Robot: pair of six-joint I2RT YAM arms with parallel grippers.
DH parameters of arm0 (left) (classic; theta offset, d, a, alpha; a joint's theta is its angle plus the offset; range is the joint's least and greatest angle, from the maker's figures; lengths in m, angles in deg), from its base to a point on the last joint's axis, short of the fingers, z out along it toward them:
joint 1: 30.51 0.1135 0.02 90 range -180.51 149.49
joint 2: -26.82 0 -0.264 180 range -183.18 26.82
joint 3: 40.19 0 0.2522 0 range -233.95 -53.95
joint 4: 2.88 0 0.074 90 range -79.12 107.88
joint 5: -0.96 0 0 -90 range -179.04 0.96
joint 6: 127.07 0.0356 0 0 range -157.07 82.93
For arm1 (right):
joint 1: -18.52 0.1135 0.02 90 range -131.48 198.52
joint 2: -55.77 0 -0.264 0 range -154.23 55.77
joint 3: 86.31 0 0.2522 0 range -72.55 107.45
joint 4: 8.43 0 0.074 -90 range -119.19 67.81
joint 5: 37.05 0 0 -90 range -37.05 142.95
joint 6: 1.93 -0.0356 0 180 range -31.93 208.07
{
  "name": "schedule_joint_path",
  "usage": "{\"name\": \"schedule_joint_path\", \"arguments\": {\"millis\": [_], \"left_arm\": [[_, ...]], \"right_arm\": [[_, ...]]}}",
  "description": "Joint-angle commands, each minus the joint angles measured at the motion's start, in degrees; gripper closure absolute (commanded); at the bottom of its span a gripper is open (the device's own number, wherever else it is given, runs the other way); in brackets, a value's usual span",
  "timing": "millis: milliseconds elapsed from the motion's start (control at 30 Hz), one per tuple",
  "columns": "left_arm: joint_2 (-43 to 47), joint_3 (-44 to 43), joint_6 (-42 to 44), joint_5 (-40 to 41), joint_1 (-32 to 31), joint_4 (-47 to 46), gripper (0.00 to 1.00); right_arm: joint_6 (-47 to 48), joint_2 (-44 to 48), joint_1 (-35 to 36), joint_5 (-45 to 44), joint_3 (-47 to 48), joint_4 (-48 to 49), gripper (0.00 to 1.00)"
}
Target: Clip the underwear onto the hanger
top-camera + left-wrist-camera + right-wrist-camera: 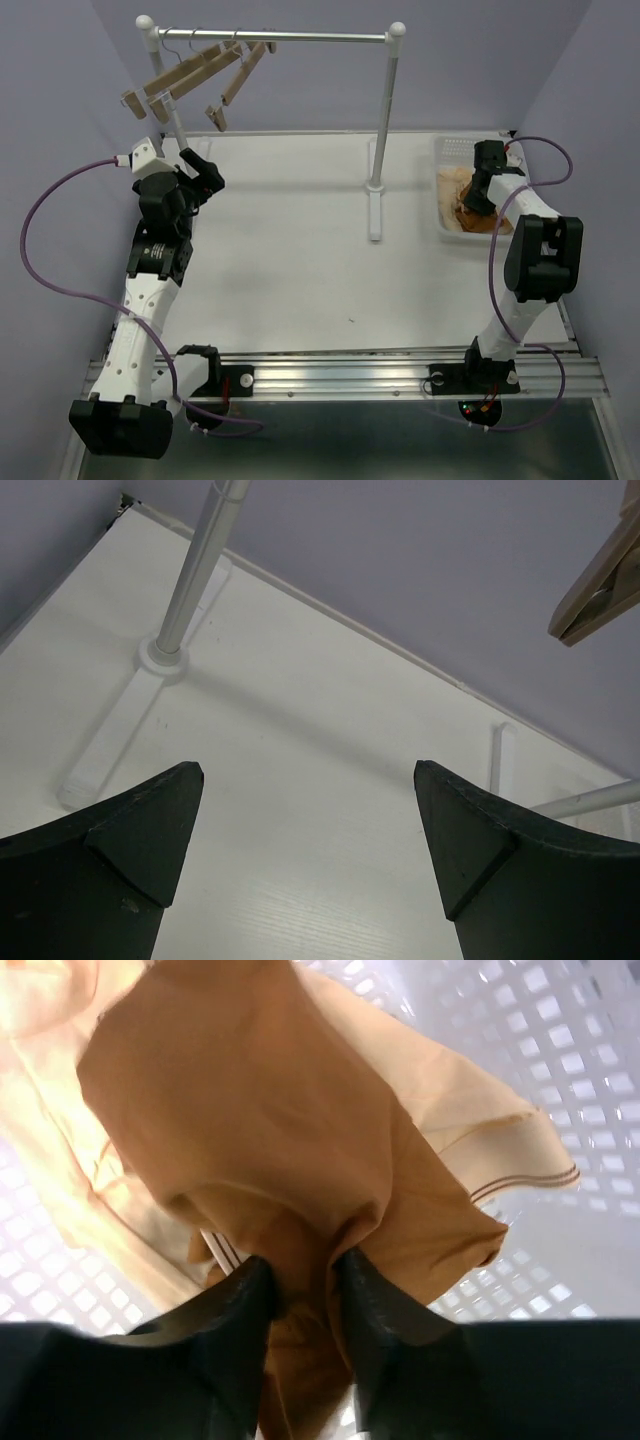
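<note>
The rust-orange underwear (260, 1110) lies bunched in a white basket (448, 150) at the table's far right, and shows in the top view (472, 216). My right gripper (305, 1265) is shut on a fold of it inside the basket. A pale cream garment (40, 1110) lies beside and under it. Several light-wood clip hangers (190, 72) hang tilted at the left end of a white rail. My left gripper (305, 780) is open and empty above the table at the far left, below the hangers; one wooden clip (600, 580) shows at its upper right.
The white clothes rail (275, 37) spans the back of the table, with one upright post and foot (377, 185) mid-right and another post (185, 590) at the left. Lilac walls close in on the left, back and right.
</note>
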Motion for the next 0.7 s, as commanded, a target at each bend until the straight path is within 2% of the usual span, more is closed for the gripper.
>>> {"name": "schedule_joint_path", "arguments": {"millis": [0, 33, 67, 167, 300, 433, 567, 667], "left_arm": [[0.2, -0.7, -0.2, 1.5, 0.0, -2.7, 0.01], [0.2, -0.8, -0.3, 1.5, 0.0, -2.7, 0.01], [0.2, -0.9, -0.3, 1.2, 0.0, -2.9, 0.01], [0.2, -0.3, -0.4, 0.7, 0.0, -3.8, 0.01], [0.2, 0.2, -1.2, 0.0, 0.0, -4.1, 0.01], [0.4, 1.8, -2.5, -1.7, 0.0, -5.1, 0.01], [0.0, 3.2, -4.2, -5.0, 0.0, -6.7, 0.01], [-0.2, 4.2, -5.5, -7.4, 0.0, -6.8, 0.01]], "right_arm": [[0.1, 0.5, -0.2, -1.7, 1.6, 1.9, 0.71], [0.5, 0.9, -0.2, -1.5, 1.8, 2.2, 0.76], [1.5, 1.7, -0.2, -0.1, 2.3, 2.5, 0.85], [3.4, 3.6, -0.2, 3.4, 4.6, 3.8, 0.98], [6.6, 5.8, -0.2, 7.1, 9.2, 3.8, 0.99], [10.8, 11.9, -0.2, 12.8, 12.6, 4.2, 0.99], [13.6, 17.9, -0.2, 21.7, 13.6, 4.5, 0.99], [14.5, 22.3, -0.2, 36.0, 12.4, 6.0, 0.99]]}}
